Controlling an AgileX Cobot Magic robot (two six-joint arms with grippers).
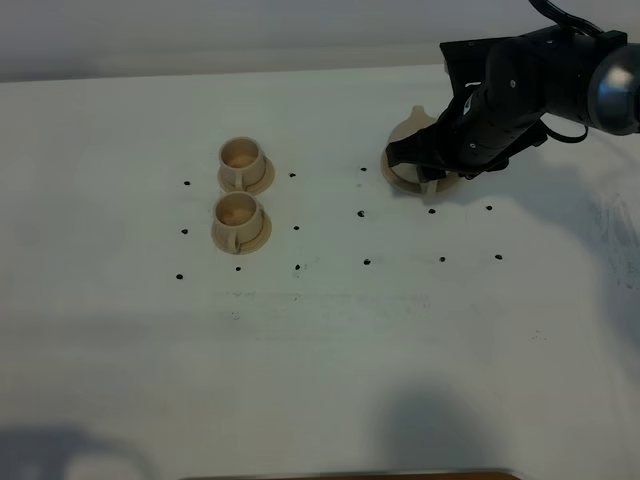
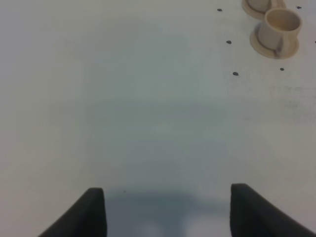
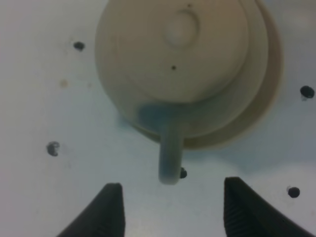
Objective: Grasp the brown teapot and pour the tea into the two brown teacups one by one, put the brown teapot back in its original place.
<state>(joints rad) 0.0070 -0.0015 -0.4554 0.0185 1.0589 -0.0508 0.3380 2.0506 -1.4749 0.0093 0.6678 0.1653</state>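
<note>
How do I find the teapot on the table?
Look at the white table's right side, under the black robot arm. The brown teapot sits there on a saucer. Unlike the two teacups, it's bigger, with a knobbed lid.

The left tool [image 2: 168, 215] is held, jaws apart, over the white counter [image 2: 123, 98]. Well ahead, off to one side, two teacups [image 2: 281, 24] on saucers [image 2: 291, 47] are seen.

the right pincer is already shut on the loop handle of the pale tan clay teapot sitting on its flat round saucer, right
Not quite: the right pincer is open, not shut. The right wrist view shows its fingers standing wide apart, clear of the loop handle. The squat pale tan clay teapot does sit on its flat round tan saucer.
</note>
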